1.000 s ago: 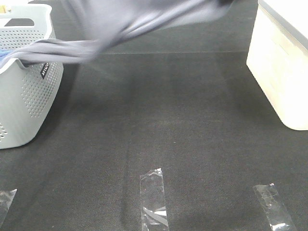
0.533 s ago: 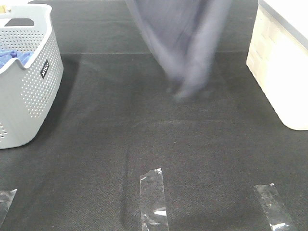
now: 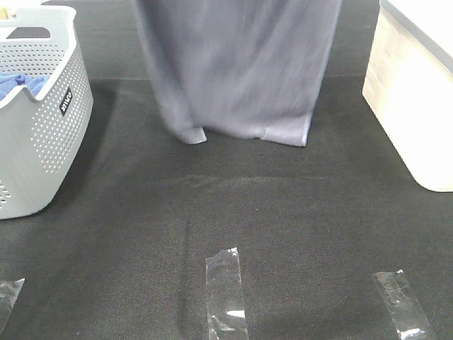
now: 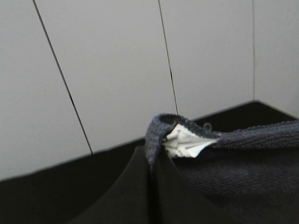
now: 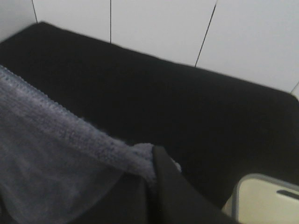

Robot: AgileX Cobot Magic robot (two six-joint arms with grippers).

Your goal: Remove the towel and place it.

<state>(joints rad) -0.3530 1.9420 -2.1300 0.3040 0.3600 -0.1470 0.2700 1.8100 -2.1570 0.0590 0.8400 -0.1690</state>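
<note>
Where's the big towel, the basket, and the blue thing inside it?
towel (image 3: 237, 71), high view, middle of the hanging cloth.
grey basket (image 3: 42, 156), high view, its holed side wall.
blue cloth (image 3: 10, 88), high view, the bit showing inside.

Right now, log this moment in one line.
towel: hanging spread, clear of basket | left gripper: shut on towel corner | right gripper: shut on towel corner | placed: not yet

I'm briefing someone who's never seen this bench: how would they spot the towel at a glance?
On the black mat, look between the grey perforated basket and the cream box. The towel hangs there like a wide curtain. It is dull grey-lavender, unlike the bright blue cloth in the basket.
</note>
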